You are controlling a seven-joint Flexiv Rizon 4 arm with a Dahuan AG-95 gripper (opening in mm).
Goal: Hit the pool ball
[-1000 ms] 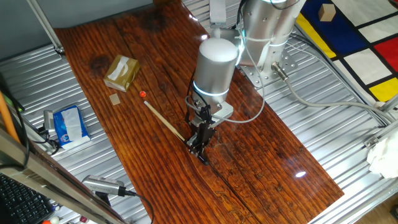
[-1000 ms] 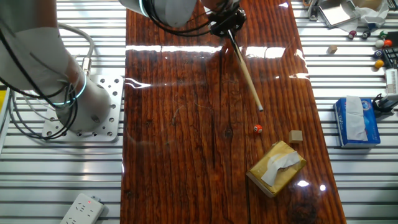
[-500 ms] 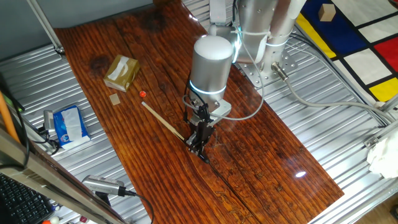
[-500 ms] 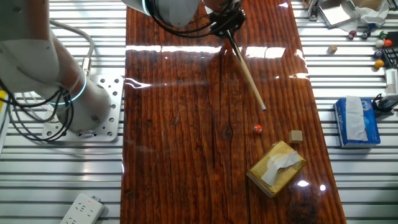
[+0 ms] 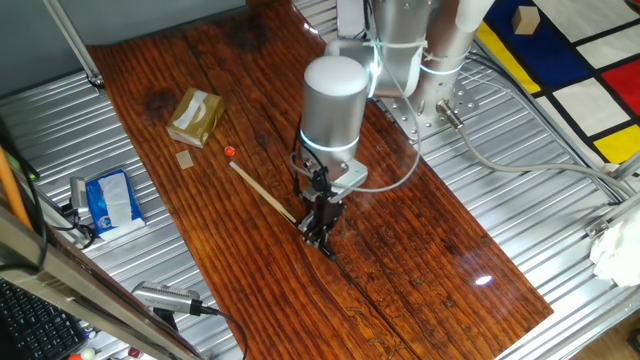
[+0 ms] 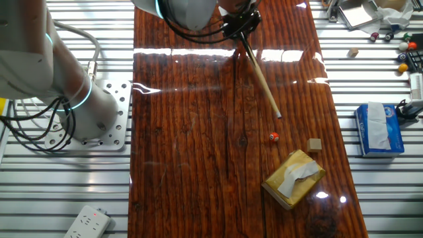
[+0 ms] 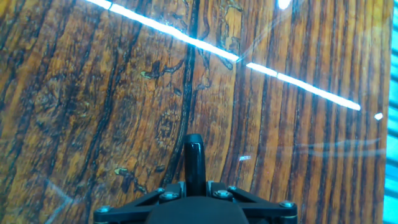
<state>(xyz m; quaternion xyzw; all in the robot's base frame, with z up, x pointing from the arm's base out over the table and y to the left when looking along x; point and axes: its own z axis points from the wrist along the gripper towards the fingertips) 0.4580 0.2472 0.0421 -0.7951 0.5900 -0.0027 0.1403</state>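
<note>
The pool ball [image 5: 229, 152] is a tiny red-orange sphere on the dark wooden table [image 5: 420, 270]; it also shows in the other fixed view [image 6: 273, 137]. My gripper [image 5: 320, 232] is shut on the dark butt of a thin wooden cue stick [image 5: 268, 194], which lies low over the table. The stick's tip [image 5: 233, 166] points toward the ball and stops a short way from it, apart. In the other fixed view the gripper [image 6: 239, 28] is at the top and the stick [image 6: 263, 78] runs down toward the ball. The hand view shows the black butt [image 7: 193, 160] between the jaws.
A gold tissue packet [image 5: 195, 116] and a small flat tan block [image 5: 184, 160] lie just beyond the ball. A blue tissue packet [image 5: 112, 200] sits off the table's left edge. The arm's base [image 6: 86, 112] stands beside the table. Several coloured balls [image 6: 403, 56] lie off the table.
The arm's upper body has shifted a little to the left. The stick's tip has wobbled slightly but stays short of the ball, which has not moved.
</note>
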